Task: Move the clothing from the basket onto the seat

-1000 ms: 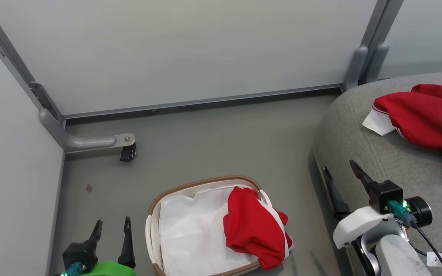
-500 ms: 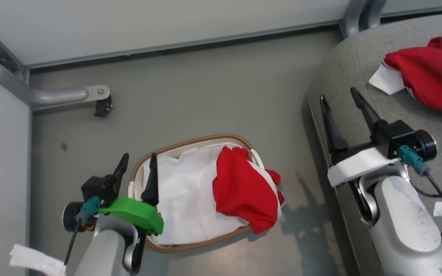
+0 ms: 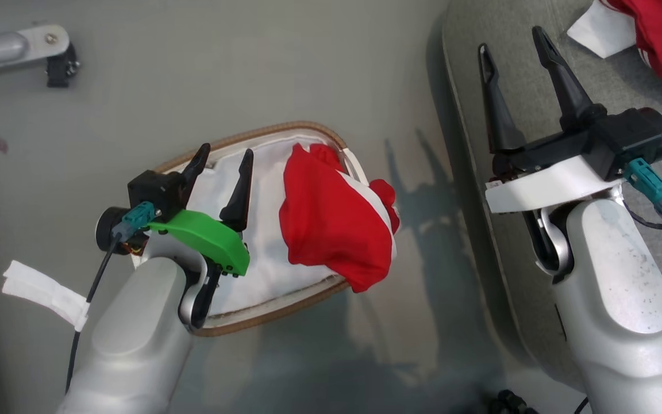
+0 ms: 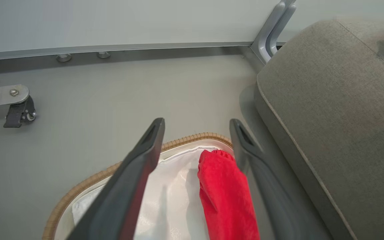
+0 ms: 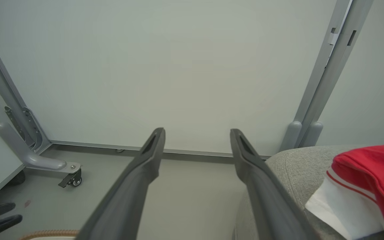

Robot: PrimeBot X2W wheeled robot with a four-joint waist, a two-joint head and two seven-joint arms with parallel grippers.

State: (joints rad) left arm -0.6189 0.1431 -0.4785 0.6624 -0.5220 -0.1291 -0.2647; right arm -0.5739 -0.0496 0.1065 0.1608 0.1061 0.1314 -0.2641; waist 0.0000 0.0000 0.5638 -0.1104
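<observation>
Red white-striped clothing (image 3: pixel 331 221), brown-rimmed white basket (image 3: pixel 262 128), grey seat (image 4: pixel 328 100).

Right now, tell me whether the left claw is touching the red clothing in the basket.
Apart. The head view shows bare white lining between the left claw and the red clothing.

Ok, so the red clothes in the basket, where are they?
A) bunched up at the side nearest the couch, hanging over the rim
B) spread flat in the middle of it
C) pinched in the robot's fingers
A: the clothing lies bunched at the side of the basket that faces the seat, with a fold spilling over the rim.
</observation>
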